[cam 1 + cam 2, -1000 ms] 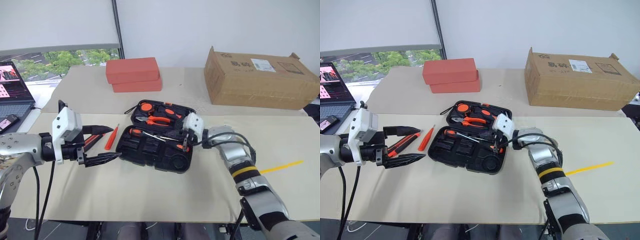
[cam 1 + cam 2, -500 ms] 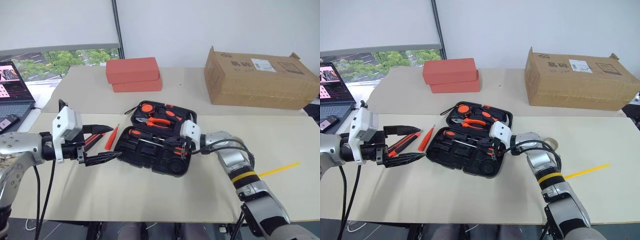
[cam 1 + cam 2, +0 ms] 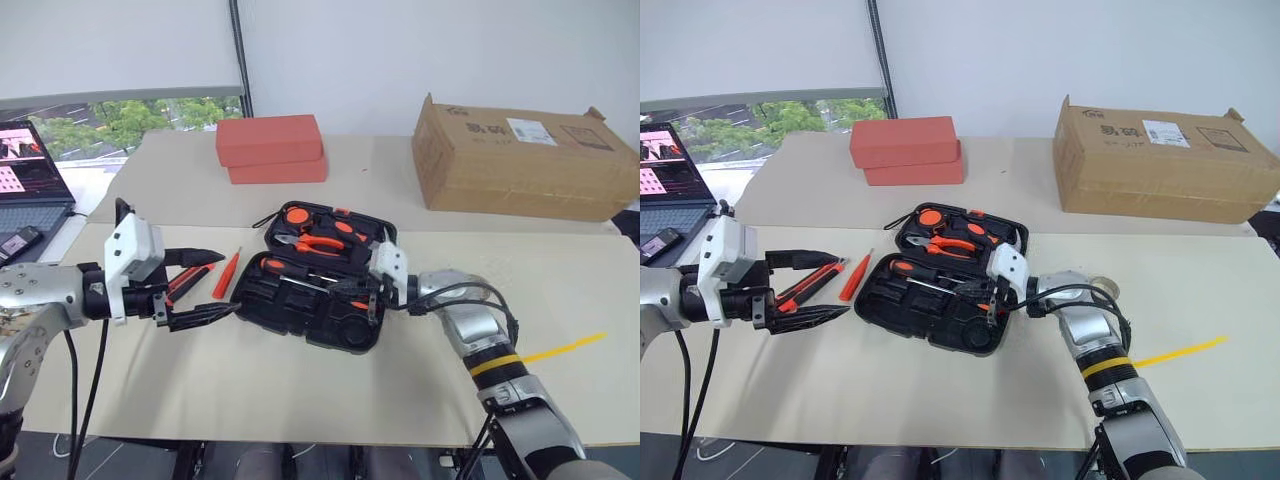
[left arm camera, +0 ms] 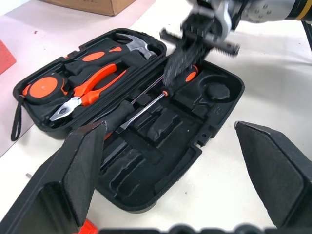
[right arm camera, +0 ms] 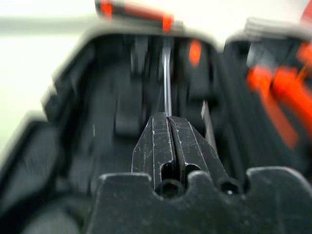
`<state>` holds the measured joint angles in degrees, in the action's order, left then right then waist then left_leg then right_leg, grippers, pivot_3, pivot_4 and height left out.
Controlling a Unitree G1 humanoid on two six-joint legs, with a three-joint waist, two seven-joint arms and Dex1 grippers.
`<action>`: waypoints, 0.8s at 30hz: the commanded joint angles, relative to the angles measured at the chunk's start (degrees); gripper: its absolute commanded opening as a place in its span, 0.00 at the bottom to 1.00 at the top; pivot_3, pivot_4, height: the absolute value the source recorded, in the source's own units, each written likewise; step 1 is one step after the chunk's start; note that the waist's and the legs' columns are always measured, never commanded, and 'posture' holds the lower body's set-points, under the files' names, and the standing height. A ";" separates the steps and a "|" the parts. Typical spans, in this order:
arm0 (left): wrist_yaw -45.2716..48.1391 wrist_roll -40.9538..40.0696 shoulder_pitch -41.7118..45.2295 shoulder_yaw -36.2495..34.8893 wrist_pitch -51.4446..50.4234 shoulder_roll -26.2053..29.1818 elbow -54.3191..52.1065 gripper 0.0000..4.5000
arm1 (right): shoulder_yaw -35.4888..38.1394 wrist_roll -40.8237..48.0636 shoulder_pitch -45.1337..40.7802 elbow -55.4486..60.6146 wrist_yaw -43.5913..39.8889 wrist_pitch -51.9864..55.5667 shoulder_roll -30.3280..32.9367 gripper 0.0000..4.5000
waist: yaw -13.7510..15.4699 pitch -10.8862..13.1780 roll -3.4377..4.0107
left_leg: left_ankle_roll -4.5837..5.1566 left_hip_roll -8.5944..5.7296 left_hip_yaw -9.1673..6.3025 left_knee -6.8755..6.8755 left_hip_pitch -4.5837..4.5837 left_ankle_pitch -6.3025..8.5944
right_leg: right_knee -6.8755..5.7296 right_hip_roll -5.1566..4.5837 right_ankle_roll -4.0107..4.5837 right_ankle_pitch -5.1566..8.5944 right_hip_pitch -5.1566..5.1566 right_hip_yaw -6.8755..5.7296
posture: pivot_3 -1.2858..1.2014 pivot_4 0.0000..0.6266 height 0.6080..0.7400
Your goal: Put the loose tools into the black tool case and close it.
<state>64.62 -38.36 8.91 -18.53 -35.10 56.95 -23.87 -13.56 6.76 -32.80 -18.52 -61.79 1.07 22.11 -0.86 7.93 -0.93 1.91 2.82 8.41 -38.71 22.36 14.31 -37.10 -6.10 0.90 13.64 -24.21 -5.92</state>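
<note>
Near the middle of the cream table [image 3: 300,400] lies the black tool case [image 3: 310,300], open flat, its lid half toward twelve o'clock and its tray half toward six. The lid half holds the orange-handled pliers [image 3: 320,242], a hammer [image 4: 129,46] and a round orange-and-black tape measure [image 3: 294,214]. Two screwdrivers [image 3: 300,275] with black-and-orange handles lie across the tray half, their steel shafts pointing opposite ways.

At the case's three o'clock edge, the right gripper [image 3: 990,300] has its two black fingers pressed together, tips low over the moulded slots; the right wrist view shows the shut fingers [image 5: 168,144] lined up with a screwdriver's shaft. That view is blurred, so I cannot tell whether the tips touch the shaft or only sit just above it.

At about nine o'clock from the case, the left gripper [image 3: 195,285] hangs just off the case's edge with its fingers spread wide and nothing between them. Just beyond it, toward eleven o'clock of the gripper, the loose tools rest on the table: a thin orange tester pen [image 3: 226,274] and, just beside it, a utility knife [image 3: 810,283] partly hidden behind the upper finger.

Farther off, two stacked red boxes [image 3: 272,148] sit at twelve o'clock, a brown cardboard box [image 3: 520,160] at two o'clock, and a laptop [image 3: 25,180] at ten o'clock.
</note>
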 commanded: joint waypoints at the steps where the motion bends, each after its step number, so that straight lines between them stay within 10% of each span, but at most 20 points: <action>1: 0.19 -0.33 0.85 -0.56 1.16 0.48 -0.27 1.00 | -1.40 -3.78 -0.24 -1.04 2.35 -0.87 0.65 0.02 | -0.14 0.00 0.00 | -0.01 0.01 0.00 0.00 -0.02 -0.01 | 0.00 0.01 0.00 0.00 0.01 0.01 | 0.52 0.24 0.78; 24: 0.96 0.22 1.63 -0.10 1.95 0.61 0.77 1.00 | 3.34 4.50 -0.87 2.56 0.69 1.29 -1.46 0.02 | 0.00 0.01 0.00 | -0.02 0.00 -0.01 0.02 0.02 -0.01 | 0.01 0.01 -0.01 0.00 -0.01 0.09 | 0.52 0.24 0.78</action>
<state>65.31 -38.34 9.57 -18.31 -34.87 56.95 -22.85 -10.46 11.46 -33.54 -17.45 -61.24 1.95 20.02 -0.86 7.93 -0.93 1.89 2.82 8.40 -38.69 22.38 14.30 -37.09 -6.10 0.89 13.64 -24.21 -5.83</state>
